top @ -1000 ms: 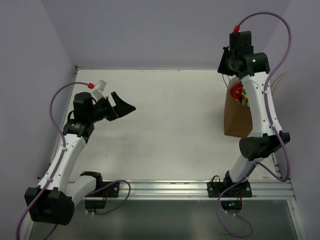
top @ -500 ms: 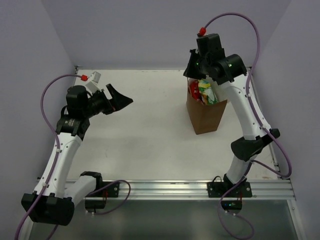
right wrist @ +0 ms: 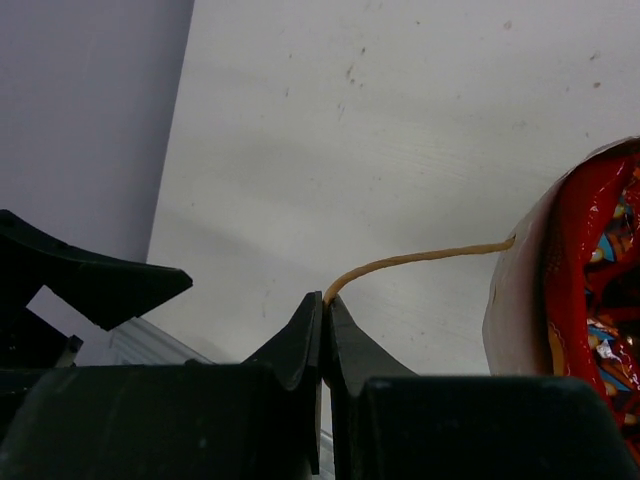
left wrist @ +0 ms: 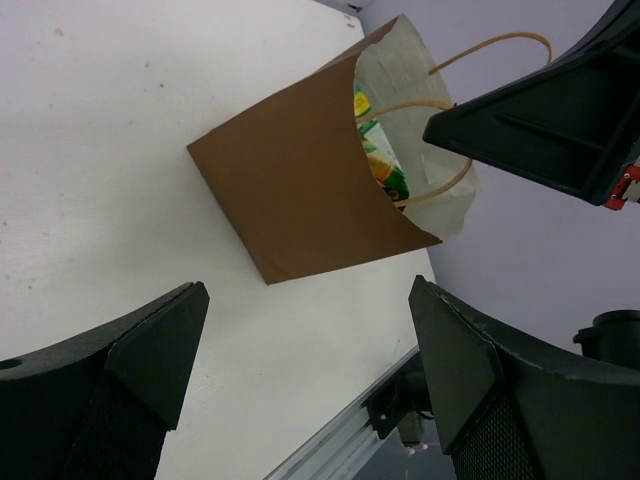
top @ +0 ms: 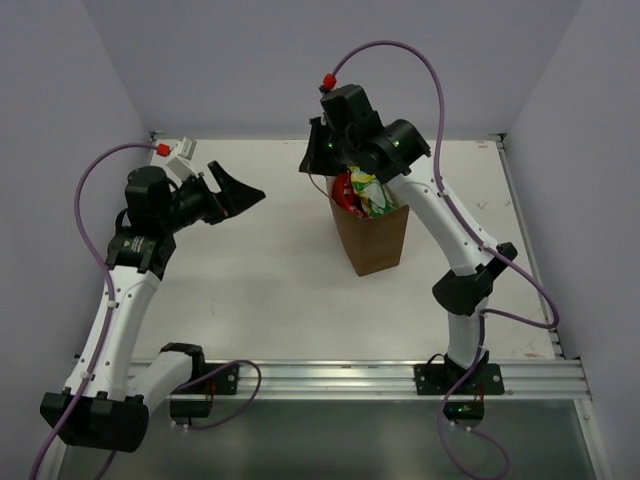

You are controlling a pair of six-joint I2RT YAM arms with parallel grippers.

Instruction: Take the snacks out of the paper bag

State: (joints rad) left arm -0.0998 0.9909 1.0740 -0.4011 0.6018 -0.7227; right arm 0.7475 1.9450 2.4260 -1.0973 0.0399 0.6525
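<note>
Right pincer, pressed together, pinches one thin loop handle of the paper bag. Left pincer is spread wide and holds nothing.

Seen from above, the white table fills most of the view. On it, a little toward 1 o'clock from centre, stands the brown paper bag, long axis vertical, mouth facing up. My right pincer sits at the mouth's 11 o'clock edge. My left hovers well apart at the bag's 9 o'clock, fingers pointing toward it. The right is nearer but occupied, so I judge the free left should do the reaching.

Inside the bag, the snacks stand on end, glossy red and green-yellow packets poking above the rim. The loop handles arch over the mouth, and with my right arm overhead they could crowd the way in.
</note>
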